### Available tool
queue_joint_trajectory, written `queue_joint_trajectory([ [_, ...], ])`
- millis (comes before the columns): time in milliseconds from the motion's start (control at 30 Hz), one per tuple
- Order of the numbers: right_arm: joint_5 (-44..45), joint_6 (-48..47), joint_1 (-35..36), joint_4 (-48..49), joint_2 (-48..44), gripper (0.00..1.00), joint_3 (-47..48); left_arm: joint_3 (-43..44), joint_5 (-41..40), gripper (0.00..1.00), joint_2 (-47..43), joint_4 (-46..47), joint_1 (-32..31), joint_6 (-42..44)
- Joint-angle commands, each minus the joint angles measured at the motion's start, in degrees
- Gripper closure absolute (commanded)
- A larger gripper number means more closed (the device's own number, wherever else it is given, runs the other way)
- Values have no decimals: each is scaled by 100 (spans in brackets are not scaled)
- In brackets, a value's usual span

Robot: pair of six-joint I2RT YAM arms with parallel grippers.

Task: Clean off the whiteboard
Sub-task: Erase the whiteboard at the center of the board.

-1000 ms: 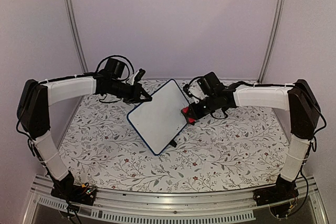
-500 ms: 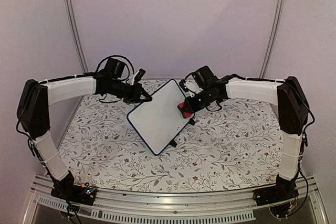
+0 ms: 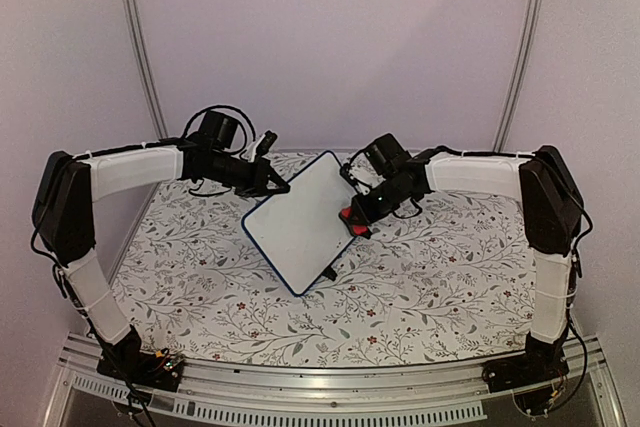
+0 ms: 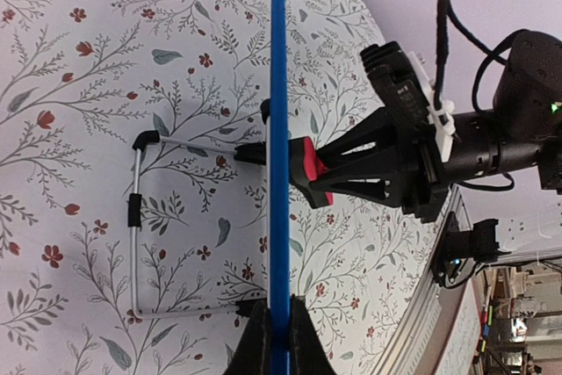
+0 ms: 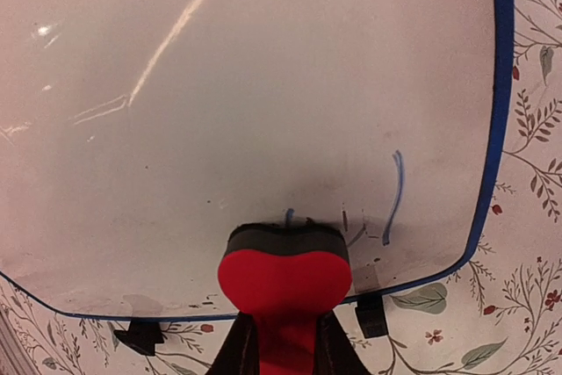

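The whiteboard (image 3: pixel 300 222) stands tilted on the floral table, its white face (image 5: pixel 246 103) mostly wiped. A few short blue and dark marker strokes (image 5: pixel 395 195) remain near its lower right corner. My left gripper (image 3: pixel 280 187) is shut on the board's blue frame (image 4: pixel 279 129), with one finger on each side of the edge (image 4: pixel 279 305). My right gripper (image 3: pixel 355 217) is shut on the red eraser (image 5: pixel 285 278), whose dark felt face presses on the board just left of the strokes. The left wrist view shows the eraser (image 4: pixel 309 169) against the board's far side.
A bent wire stand (image 4: pixel 136 217) props the board from behind. Two black feet (image 5: pixel 371 313) sit under its lower edge. The floral tablecloth (image 3: pixel 430 267) covers the table. Metal rails (image 3: pixel 330 387) run along the near edge and the back corners.
My right gripper has moved only a little with the eraser, which is still on the board near its right edge. The left gripper and the board have stayed put.
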Motion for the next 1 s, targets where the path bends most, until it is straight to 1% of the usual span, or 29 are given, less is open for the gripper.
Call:
queue_joint_trajectory([
  [0,-187,-130,-39,-40,142,97,-187,-29,178,99,-226,120,22,65],
  [267,-342,-206,-31,-50,188,97,-416,-29,184,99,-222,121,19,72],
  [467,-314,-256,-40,-117,151,97,-317,-29,179,99,-227,121,22,78],
  [767,49,-308,-70,-128,-36,97,318,-29,181,99,-208,113,19,79],
  [967,38,-317,-127,-244,228,97,737,-5,178,99,-224,86,28,96],
])
